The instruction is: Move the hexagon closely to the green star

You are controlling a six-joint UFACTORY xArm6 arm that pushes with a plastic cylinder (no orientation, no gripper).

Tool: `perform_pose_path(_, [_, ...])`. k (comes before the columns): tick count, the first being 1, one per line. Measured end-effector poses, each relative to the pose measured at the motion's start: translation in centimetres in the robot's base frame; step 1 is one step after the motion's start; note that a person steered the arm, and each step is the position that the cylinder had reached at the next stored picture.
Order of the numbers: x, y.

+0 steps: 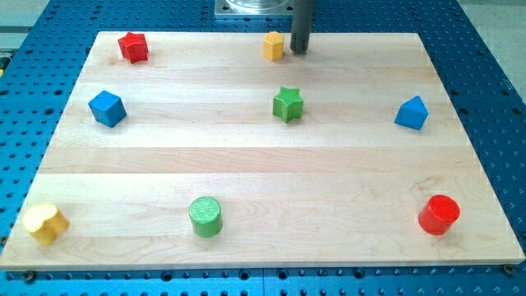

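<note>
The wooden surface (246,177) is seen resting on a blue perforated base (493,99). The green star (288,104) is taken as the landmark; it lies a little above the middle of the surface.

The yellow hexagon (274,46) is found well above the green star, slightly toward the view's left of it, near the top edge of the surface. The two are clearly apart, with bare wood between them.

My tip (299,51) is placed just beside the yellow hexagon, on its right in the view, above the green star; whether it touches the hexagon cannot be told. No pincer is carried by the arm, only the dark rod, so no open or closed state can be reported.

A red star (132,47) is seen far to the upper left of the green star, and a blue cube (107,108) well to its left. A blue block of wedge-like shape (412,113) lies well to its right. Below the green star, toward the left, a green cylinder (205,216) stands; further left, at the bottom corner, a yellow block (44,222) lies. A red cylinder (438,215) is found to the lower right.
</note>
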State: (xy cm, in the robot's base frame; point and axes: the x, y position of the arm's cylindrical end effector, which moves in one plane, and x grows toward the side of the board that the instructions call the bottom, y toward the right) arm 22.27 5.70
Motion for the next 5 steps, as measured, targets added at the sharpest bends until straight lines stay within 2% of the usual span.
perform_pose_path(1, [-2.6, -0.7])
perform_pose_path(2, [2.8, -6.1])
perform_pose_path(3, [15.9, -5.8])
perform_pose_path(4, [11.3, -9.3])
perform_pose_path(5, [8.1, -18.4])
